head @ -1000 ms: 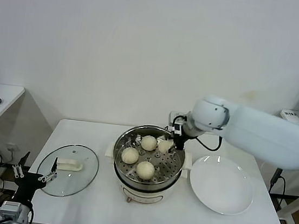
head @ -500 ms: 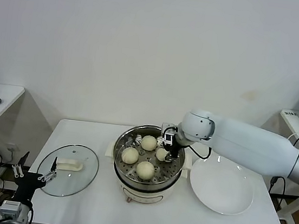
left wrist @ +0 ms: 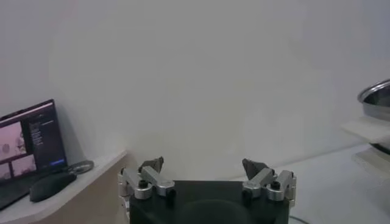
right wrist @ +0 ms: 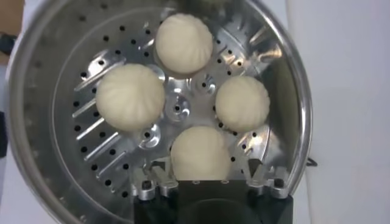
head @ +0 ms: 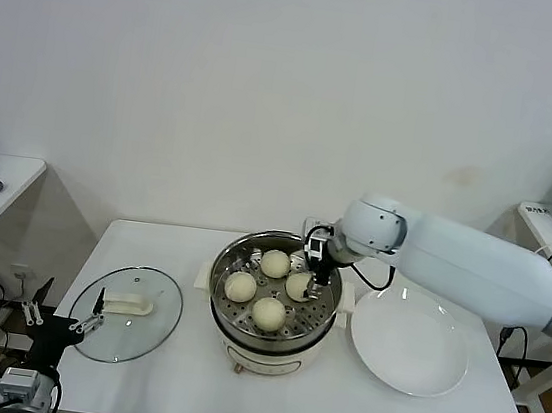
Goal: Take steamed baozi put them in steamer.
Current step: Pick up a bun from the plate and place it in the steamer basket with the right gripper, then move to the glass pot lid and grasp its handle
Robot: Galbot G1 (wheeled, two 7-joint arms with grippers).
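The left gripper (left wrist: pixel 207 172) fills the near edge of the left wrist view, its black body carrying 2 silver finger mounts with dark fingertips (left wrist: pixel 153 164) spread wide apart and nothing between them. Off to one side of the pincer and beyond it, a laptop (left wrist: pixel 30 140) with a lit screen stands on a white side table (left wrist: pixel 73 182), with a dark mouse (left wrist: pixel 52 184) in front of it. On the opposite side, well away from the pincer, the shiny rim of the steamer (left wrist: pixel 376 97) and its white side handle show at the frame's edge, above a white tabletop (left wrist: pixel 329 176)
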